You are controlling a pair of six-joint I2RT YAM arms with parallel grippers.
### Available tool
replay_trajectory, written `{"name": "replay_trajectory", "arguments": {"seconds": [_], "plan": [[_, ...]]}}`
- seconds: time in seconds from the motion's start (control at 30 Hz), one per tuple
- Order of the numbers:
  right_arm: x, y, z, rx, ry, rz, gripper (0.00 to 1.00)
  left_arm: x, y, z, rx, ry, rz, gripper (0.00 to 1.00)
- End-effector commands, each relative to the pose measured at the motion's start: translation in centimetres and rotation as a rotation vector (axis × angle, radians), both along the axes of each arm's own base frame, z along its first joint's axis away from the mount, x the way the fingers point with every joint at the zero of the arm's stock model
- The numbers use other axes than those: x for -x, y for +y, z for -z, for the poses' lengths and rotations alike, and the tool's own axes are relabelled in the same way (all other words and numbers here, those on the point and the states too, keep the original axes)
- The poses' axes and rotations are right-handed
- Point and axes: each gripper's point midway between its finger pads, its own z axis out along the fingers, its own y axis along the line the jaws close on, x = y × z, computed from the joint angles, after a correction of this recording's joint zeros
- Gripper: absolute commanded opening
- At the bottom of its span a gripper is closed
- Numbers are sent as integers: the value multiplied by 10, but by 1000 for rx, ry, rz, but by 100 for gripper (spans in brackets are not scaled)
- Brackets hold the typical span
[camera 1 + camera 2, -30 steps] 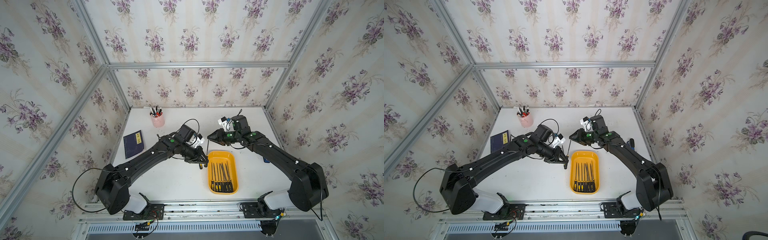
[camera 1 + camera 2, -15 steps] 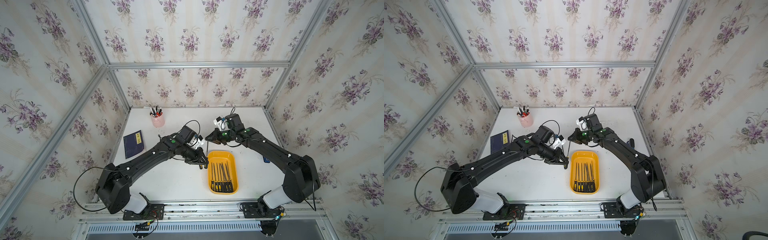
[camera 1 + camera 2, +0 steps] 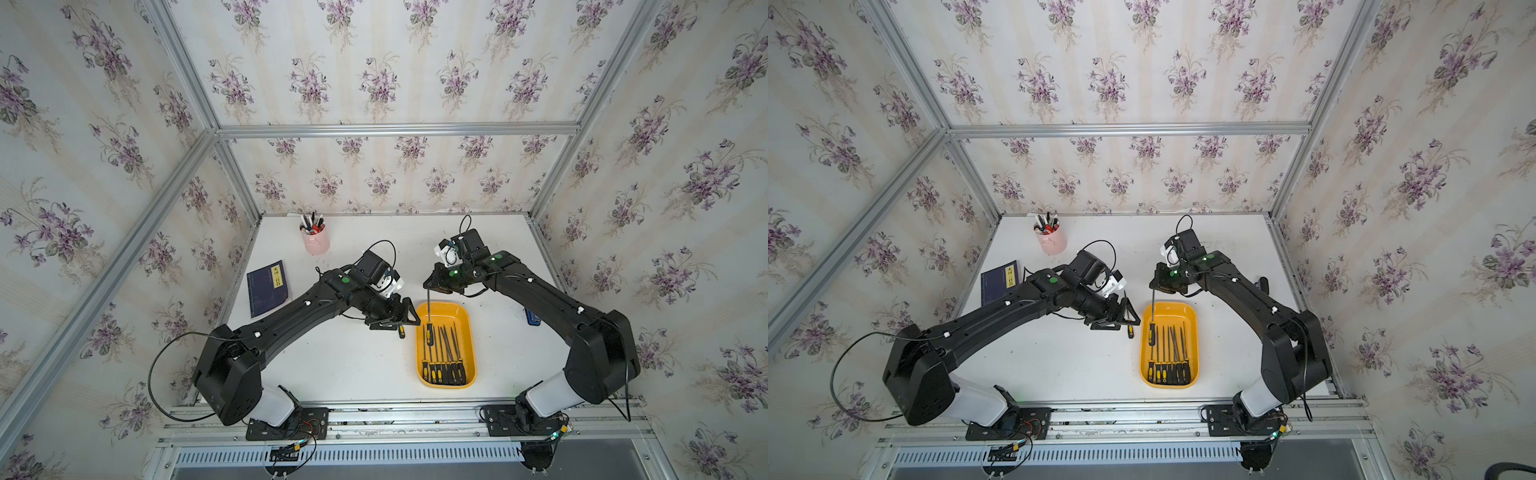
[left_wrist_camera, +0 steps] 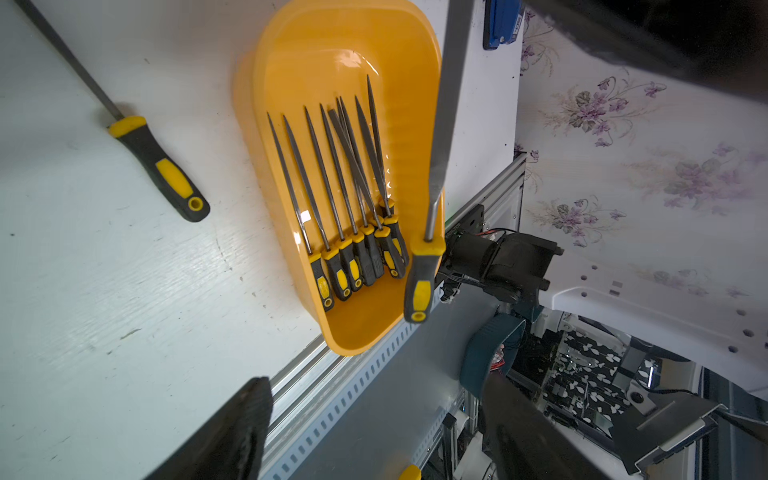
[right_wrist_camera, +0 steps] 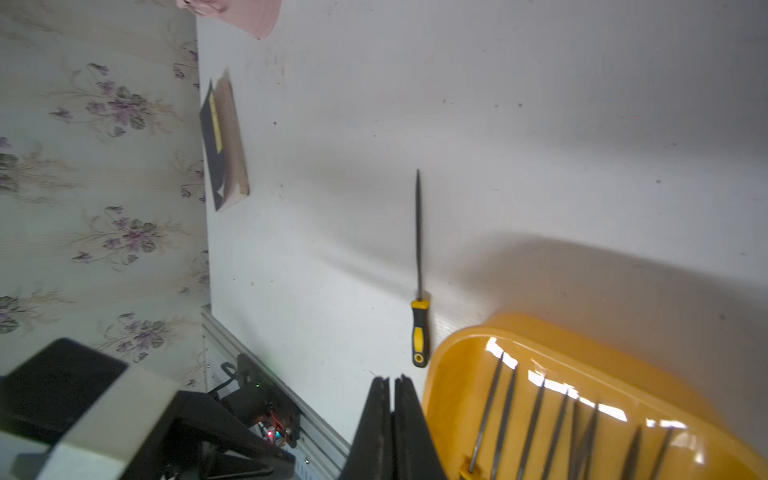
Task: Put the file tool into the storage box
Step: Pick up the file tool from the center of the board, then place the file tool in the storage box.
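Top views: right gripper [image 3: 430,287] pinches the tip of yellow-black-handled steel file [image 3: 429,333], which hangs handle-down over shallow orange-yellow plastic storage box [image 3: 449,311]. Empty left gripper [image 3: 402,321] beside box, jaws wide apart.

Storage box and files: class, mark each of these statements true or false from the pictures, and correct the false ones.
1. The right gripper holds a file by its blade, with the handle hanging over the storage box. True.
2. The left gripper is shut on a file. False: it is open and holds nothing.
3. A loose file lies on the table beside the storage box. True.
4. The storage box is empty. False: several stored files already lie in it, side by side.
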Motion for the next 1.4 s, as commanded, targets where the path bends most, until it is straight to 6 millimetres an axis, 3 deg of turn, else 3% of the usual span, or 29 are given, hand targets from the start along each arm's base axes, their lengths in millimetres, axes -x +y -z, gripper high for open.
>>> {"name": "replay_trajectory", "arguments": {"seconds": [0.0, 0.17, 0.57, 1.0, 1.37], "plan": [[11, -29, 19, 150, 21, -11, 0, -1, 12, 5, -49, -12, -18, 87], [20, -43, 42, 228, 49, -3, 0, -5, 18, 8, -67, -14, -33, 88], [51, -39, 83, 251, 111, 1, 0, -5, 28, 20, -103, -4, -53, 88], [66, -29, 96, 265, 124, -34, 0, -3, 35, 32, -132, 10, -63, 88], [72, -36, 108, 300, 131, -33, 0, -3, 40, 41, -152, 27, -74, 89]]}}
